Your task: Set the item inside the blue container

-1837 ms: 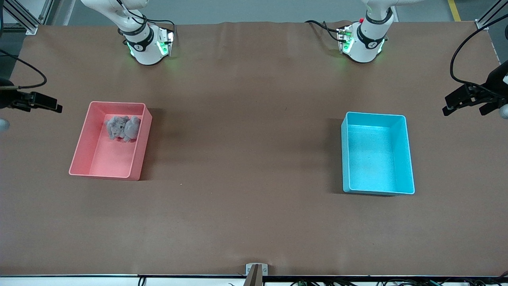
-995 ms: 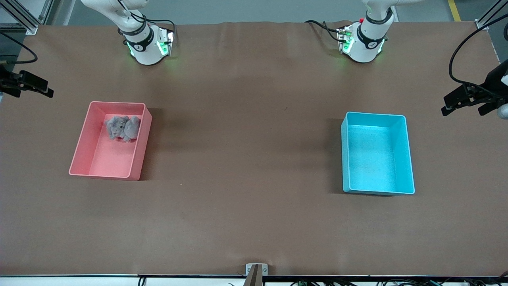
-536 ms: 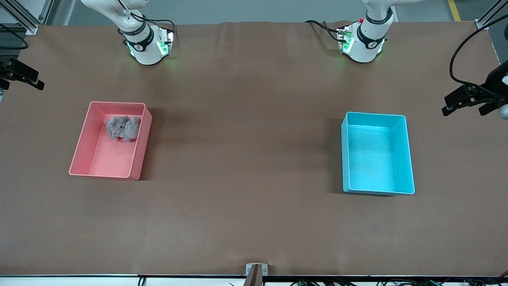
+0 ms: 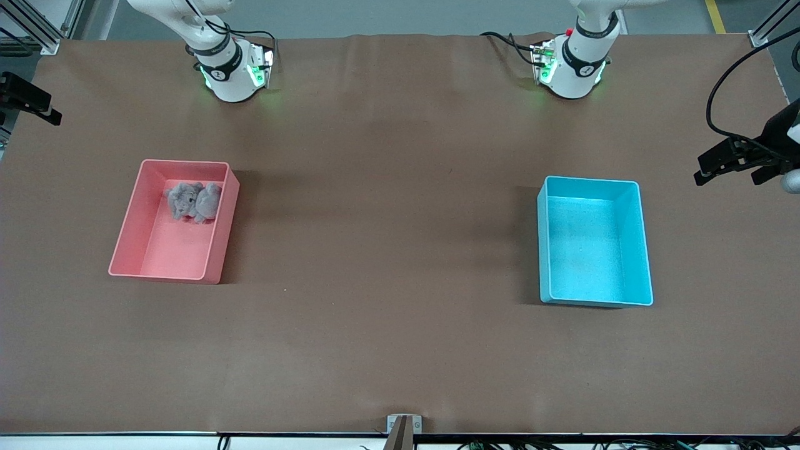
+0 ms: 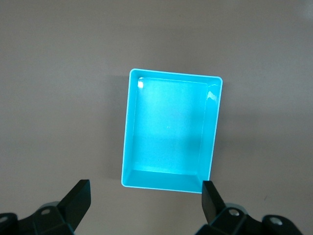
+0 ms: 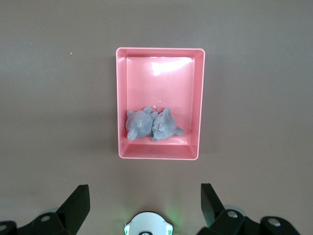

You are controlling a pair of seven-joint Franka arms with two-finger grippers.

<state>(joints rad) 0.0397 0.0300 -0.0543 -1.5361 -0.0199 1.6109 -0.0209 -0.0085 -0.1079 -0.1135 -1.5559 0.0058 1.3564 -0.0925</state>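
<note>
The blue container [image 4: 594, 250] stands empty on the brown table toward the left arm's end; the left wrist view looks straight down into the container [image 5: 166, 132]. The item, a grey plush toy [image 4: 194, 201], lies in a pink bin [image 4: 172, 250] toward the right arm's end, at the end of the bin nearest the bases. The right wrist view shows the toy [image 6: 151, 125] from high above. My left gripper [image 4: 734, 164] hangs open and empty, high over the table's edge beside the blue container. My right gripper [image 4: 37, 106] is open and empty, high over the table's edge at its own end.
The two arm bases [image 4: 231, 72] [image 4: 575, 65] stand along the table edge farthest from the front camera. The right arm's base [image 6: 146, 226] shows between my right gripper's fingers [image 6: 80, 196]. Brown table [image 4: 387, 219] stretches between the bins.
My right gripper has drifted steadily toward the bases' side of the table, partly leaving the front view. The left gripper has hardly shifted. Toy and bins have not moved.
</note>
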